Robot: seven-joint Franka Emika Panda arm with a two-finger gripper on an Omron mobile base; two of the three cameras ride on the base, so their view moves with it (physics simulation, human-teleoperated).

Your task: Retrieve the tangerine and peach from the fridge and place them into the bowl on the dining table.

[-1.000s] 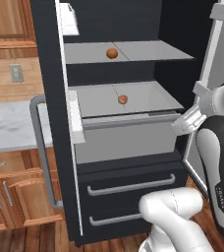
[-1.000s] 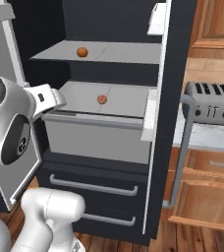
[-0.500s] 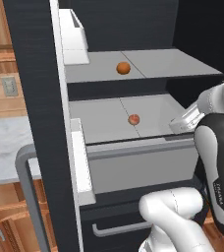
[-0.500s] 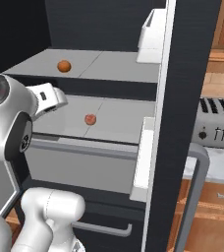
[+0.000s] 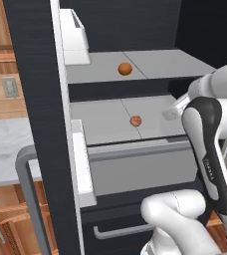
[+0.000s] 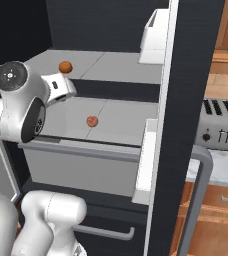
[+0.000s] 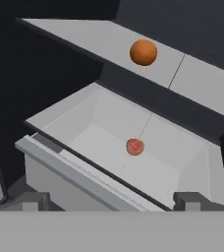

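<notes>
The black fridge stands open in front of me. A bright orange tangerine rests on the upper grey shelf. One shelf lower lies the pinkish peach, near the middle seam. My gripper is open, its two tips wide apart and nothing between them. The hand hovers at the shelf's front right, short of the peach and clear of both fruits. The bowl and the dining table are out of view.
A white door bin hangs on the open door at upper-shelf height, and a second bin sits lower. The door's grey bar handle juts out. A toaster stands on the marble wall counter.
The whole picture has shifted: the base has driven closer to the fridge, so the shelves and fruits look larger. The hand now reaches closer to the lower shelf. The gripper stays open.
</notes>
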